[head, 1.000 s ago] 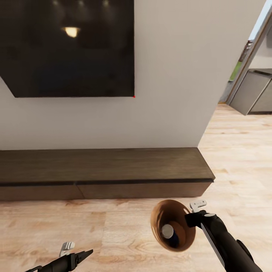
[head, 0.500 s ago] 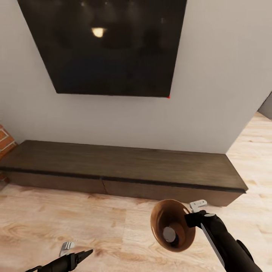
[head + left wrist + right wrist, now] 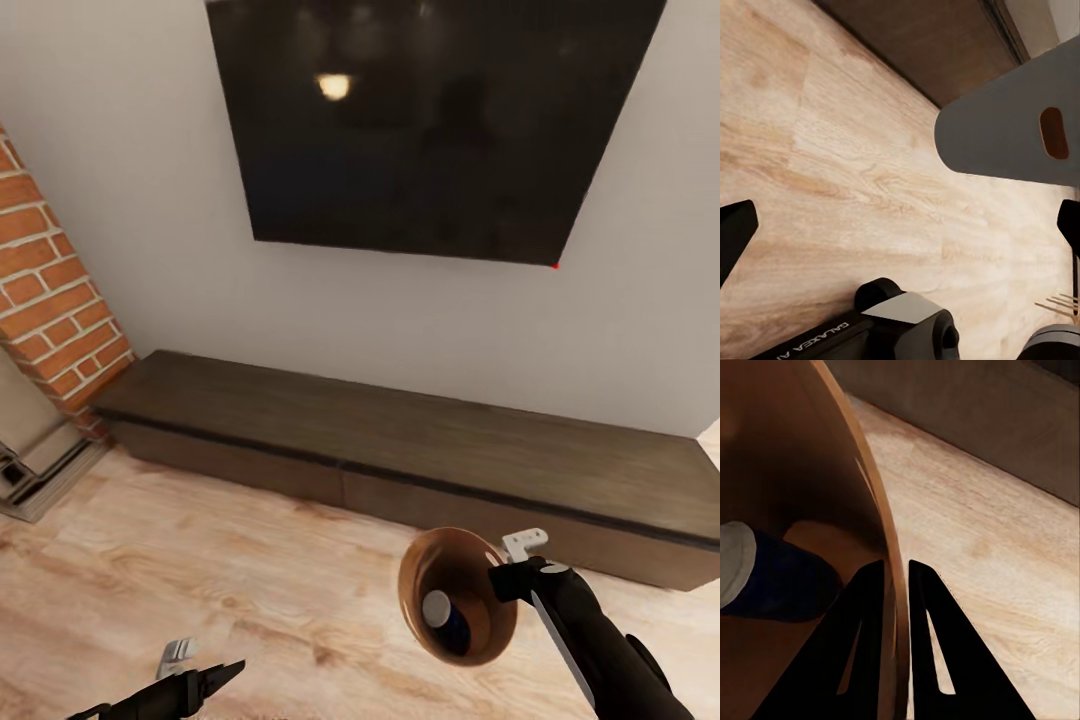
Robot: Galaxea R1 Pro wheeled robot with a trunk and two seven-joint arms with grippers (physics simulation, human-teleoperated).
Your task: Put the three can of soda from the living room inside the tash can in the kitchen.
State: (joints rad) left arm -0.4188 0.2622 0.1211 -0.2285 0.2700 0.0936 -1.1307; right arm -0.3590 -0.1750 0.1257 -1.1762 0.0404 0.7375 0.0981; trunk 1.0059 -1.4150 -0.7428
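My right gripper (image 3: 503, 577) is shut on the rim of the tash can (image 3: 455, 597), which hangs tilted over the living room floor with its brown inside facing the head camera. A blue can of soda (image 3: 440, 612) with a grey top lies inside it. In the right wrist view my two black fingers (image 3: 862, 622) stand on either side of the bin's wall (image 3: 810, 472), and the blue can (image 3: 776, 577) rests at the bottom. My left gripper (image 3: 205, 675) is low at the left, open and holding nothing. The left wrist view shows the bin's dark grey outside (image 3: 1005, 131).
A long dark wood cabinet (image 3: 420, 450) runs along the white wall under a black TV (image 3: 430, 120). A brick fireplace (image 3: 45, 300) with a pale stone base stands at the far left. Light wood floor (image 3: 200, 570) lies between me and the cabinet.
The whole head view has swung left: TV and cabinet slid right in the picture, the kitchen doorway left it, the brick fireplace came in. Both arms and the bin kept their places.
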